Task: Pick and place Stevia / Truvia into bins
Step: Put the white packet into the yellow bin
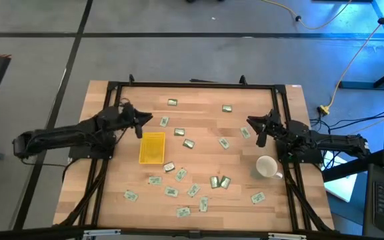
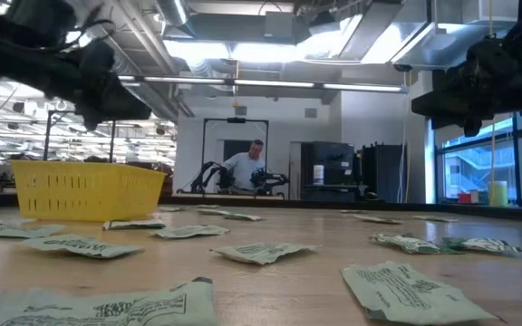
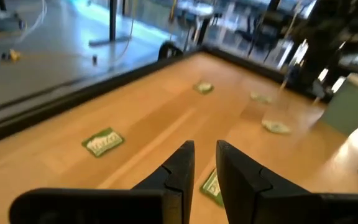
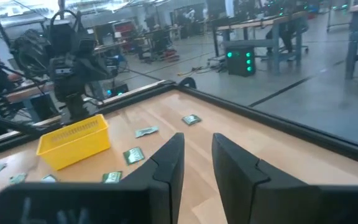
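Observation:
Many pale green and white sachets lie flat and scattered on the wooden table, such as one (image 1: 164,121) near the left gripper and one (image 1: 245,133) near the right gripper. The yellow tray (image 1: 152,148) stands left of centre; nothing lies in it. It also shows in the low view (image 2: 84,188) and the right wrist view (image 4: 73,143). My left gripper (image 1: 141,127) hovers by the tray's far end, open a little and empty (image 3: 205,158), with a sachet (image 3: 211,185) on the table below it. My right gripper (image 1: 260,133) hovers at the right, open and empty (image 4: 197,149).
A white mug (image 1: 267,167) stands on the table near the right gripper, toward the near edge. A dark frame (image 1: 192,85) runs along the table's far and side edges. A person (image 2: 247,167) sits in the room far behind the table.

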